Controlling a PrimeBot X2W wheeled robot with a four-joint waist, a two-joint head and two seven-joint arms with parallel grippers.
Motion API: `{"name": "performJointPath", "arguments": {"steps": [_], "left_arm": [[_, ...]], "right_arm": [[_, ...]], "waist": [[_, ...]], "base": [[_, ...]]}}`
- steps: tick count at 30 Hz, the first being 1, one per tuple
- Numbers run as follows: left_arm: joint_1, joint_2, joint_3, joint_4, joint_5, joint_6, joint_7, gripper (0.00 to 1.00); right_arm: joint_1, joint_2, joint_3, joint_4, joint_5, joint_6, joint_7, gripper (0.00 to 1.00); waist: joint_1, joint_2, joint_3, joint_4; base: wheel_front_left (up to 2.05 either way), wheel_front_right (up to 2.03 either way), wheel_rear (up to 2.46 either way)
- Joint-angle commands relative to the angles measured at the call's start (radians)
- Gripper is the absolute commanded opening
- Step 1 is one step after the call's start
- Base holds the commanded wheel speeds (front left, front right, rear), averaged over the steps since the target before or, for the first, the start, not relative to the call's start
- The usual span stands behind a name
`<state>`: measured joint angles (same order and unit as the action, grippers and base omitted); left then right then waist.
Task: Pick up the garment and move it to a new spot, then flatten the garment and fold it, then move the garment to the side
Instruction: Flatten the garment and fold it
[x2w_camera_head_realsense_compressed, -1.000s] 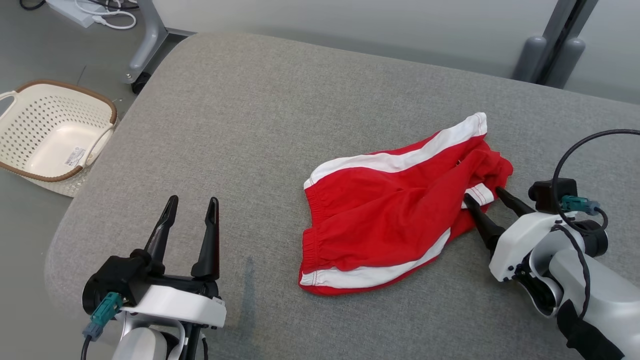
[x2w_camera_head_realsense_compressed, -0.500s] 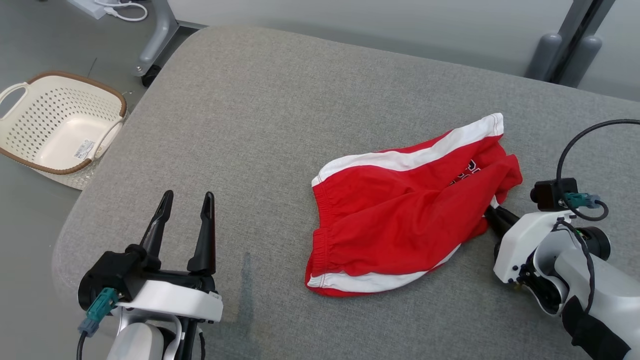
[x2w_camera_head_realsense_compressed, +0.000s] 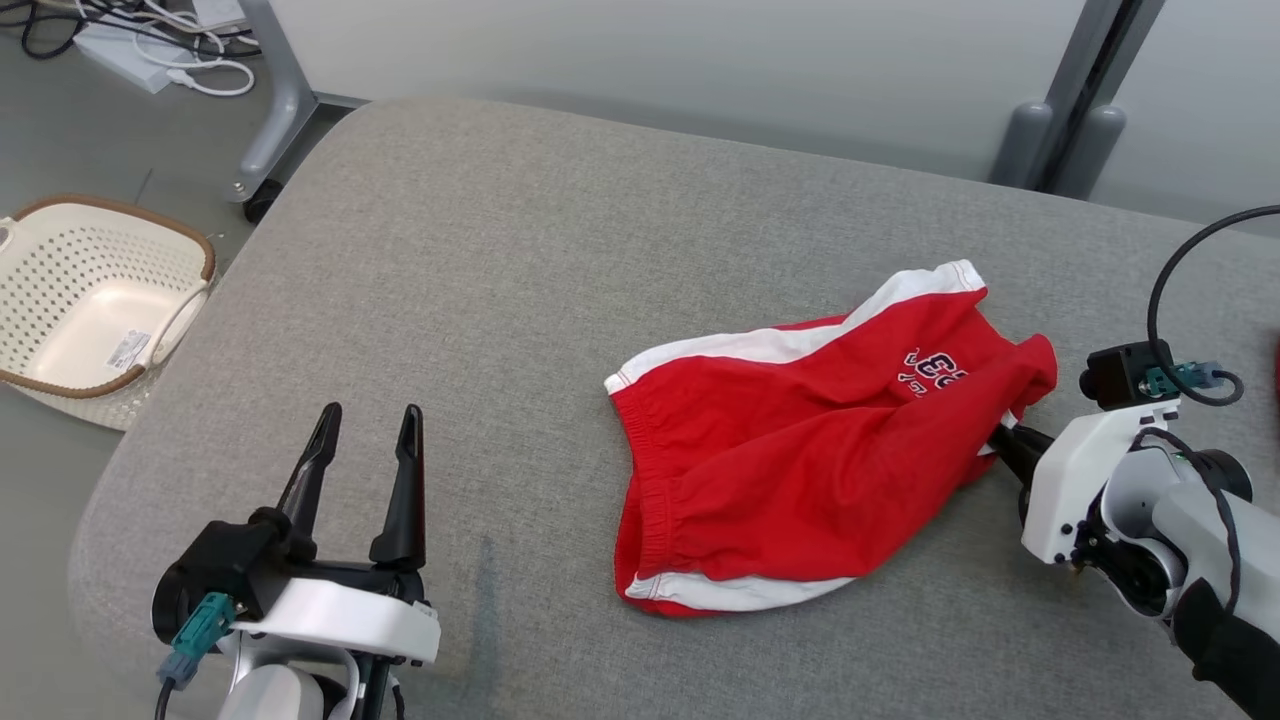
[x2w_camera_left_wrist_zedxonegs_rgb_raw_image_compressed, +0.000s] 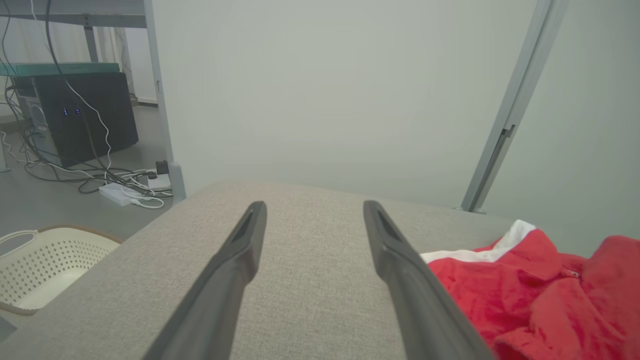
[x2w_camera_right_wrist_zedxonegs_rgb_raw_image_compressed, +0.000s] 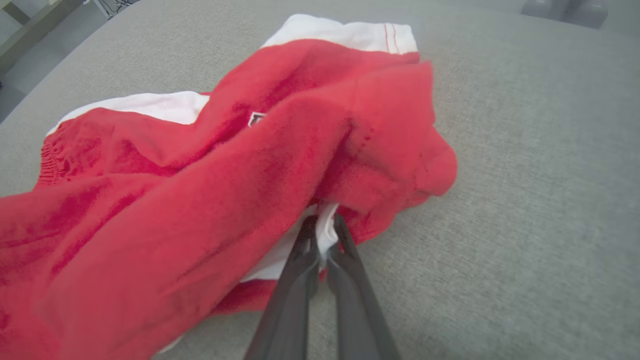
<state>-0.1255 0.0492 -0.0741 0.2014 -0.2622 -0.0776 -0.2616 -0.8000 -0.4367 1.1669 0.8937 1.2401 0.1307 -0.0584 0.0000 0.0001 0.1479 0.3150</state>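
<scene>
Two end effectors work over the grey fabric-covered table (x2w_camera_head_realsense_compressed: 480, 240). The right end effector (x2w_camera_head_realsense_compressed: 1000, 440) has its dark fingers pressed together on the garment (x2w_camera_head_realsense_compressed: 800, 470), a pair of red shorts with white side stripes. In the right wrist view this end effector (x2w_camera_right_wrist_zedxonegs_rgb_raw_image_compressed: 324, 224) pinches a white-edged fold at the hem, and the red cloth bunches over and beyond the tips, spreading mostly to their left. The rest of the garment lies crumpled on the table ahead of this end effector, with its elastic waistband at the end farthest from the grip and a patch of dark lettering (x2w_camera_head_realsense_compressed: 936, 372) just beyond the fingertips. The left end effector (x2w_camera_head_realsense_compressed: 370, 410) is held over bare table with its two fingers wide apart and nothing between them. The garment lies well off to its right; in the left wrist view the garment (x2w_camera_left_wrist_zedxonegs_rgb_raw_image_compressed: 540, 295) shows just beside the right finger (x2w_camera_left_wrist_zedxonegs_rgb_raw_image_compressed: 400, 265). A cream perforated basket (x2w_camera_head_realsense_compressed: 60, 270) with a brown rim sits on the floor to the left of the left end effector, past the table's edge.
</scene>
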Motion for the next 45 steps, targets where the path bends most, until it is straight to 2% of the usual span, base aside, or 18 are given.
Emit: {"name": "performJointPath", "arguments": {"steps": [1, 10, 11, 13, 18, 24, 25, 26, 28, 29, 38, 45], "left_arm": [[0.017, 0.003, 0.006, 0.001, 0.007, 0.004, -0.003, 1.00], [0.038, 0.003, 0.009, 0.007, 0.002, 0.006, -0.003, 1.00], [0.037, 0.003, 0.010, 0.006, 0.001, 0.006, -0.003, 1.00], [0.040, 0.003, 0.010, 0.006, 0.004, 0.004, -0.003, 1.00], [0.038, 0.003, 0.014, 0.004, 0.015, 0.000, -0.003, 1.00], [0.042, 0.003, 0.015, 0.004, 0.020, -0.004, -0.003, 1.00], [0.043, 0.003, 0.015, 0.005, 0.020, -0.004, -0.003, 1.00], [0.045, 0.003, 0.016, 0.005, 0.020, -0.004, -0.003, 1.00], [0.047, 0.003, 0.016, 0.006, 0.021, -0.006, -0.003, 1.00], [0.047, 0.003, 0.015, 0.006, 0.021, -0.006, -0.003, 1.00], [0.052, 0.003, 0.016, 0.004, 0.024, -0.006, -0.003, 1.00], [0.054, 0.003, 0.021, -0.022, 0.035, -0.011, -0.003, 1.00]], "right_arm": [[-0.003, -0.038, 0.017, -0.039, 0.015, 0.000, 0.030, 0.00], [0.055, -0.144, 0.049, -0.185, 0.042, 0.000, 0.047, 0.00], [0.064, -0.150, 0.047, -0.193, 0.044, 0.000, 0.045, 0.09], [0.084, -0.159, 0.044, -0.213, 0.055, 0.000, 0.037, 0.16], [0.127, -0.173, 0.036, -0.243, 0.065, 0.000, 0.015, 0.08], [0.179, -0.190, 0.017, -0.281, 0.069, 0.000, -0.026, 0.12], [0.187, -0.191, 0.013, -0.284, 0.071, 0.000, -0.028, 0.15], [0.198, -0.190, 0.010, -0.287, 0.075, 0.000, -0.031, 0.27], [0.215, -0.191, 0.003, -0.296, 0.079, 0.000, -0.033, 0.84], [0.223, -0.193, 0.001, -0.299, 0.079, 0.000, -0.033, 1.00], [0.275, -0.222, -0.045, -0.317, 0.064, 0.000, -0.051, 1.00], [0.330, -0.267, -0.136, -0.334, 0.040, 0.000, -0.142, 1.00]], "waist": [[0.0000, -0.0001, -0.018, -0.024], [0.0000, -0.0001, -0.053, -0.094], [0.0000, -0.0001, -0.053, -0.102], [0.0000, -0.0001, -0.053, -0.120], [0.0000, -0.0001, -0.052, -0.159], [0.0000, -0.0001, -0.056, -0.201], [0.0000, -0.0001, -0.057, -0.207], [0.0000, -0.0001, -0.058, -0.213], [0.0000, -0.0001, -0.060, -0.222], [0.0000, -0.0001, -0.062, -0.225], [0.0000, -0.0001, -0.062, -0.246], [0.0000, -0.0001, -0.070, -0.269]], "base": [[0.00, 0.00, 0.00], [0.00, 0.00, 0.00], [0.00, 0.00, 0.00], [0.00, 0.00, 0.00], [0.00, 0.00, 0.00], [0.00, 0.00, 0.00], [0.00, 0.00, 0.00], [0.00, 0.00, 0.00], [0.00, 0.00, 0.00], [0.00, 0.00, 0.00], [0.00, 0.00, 0.00], [0.00, 0.00, 0.00]]}}
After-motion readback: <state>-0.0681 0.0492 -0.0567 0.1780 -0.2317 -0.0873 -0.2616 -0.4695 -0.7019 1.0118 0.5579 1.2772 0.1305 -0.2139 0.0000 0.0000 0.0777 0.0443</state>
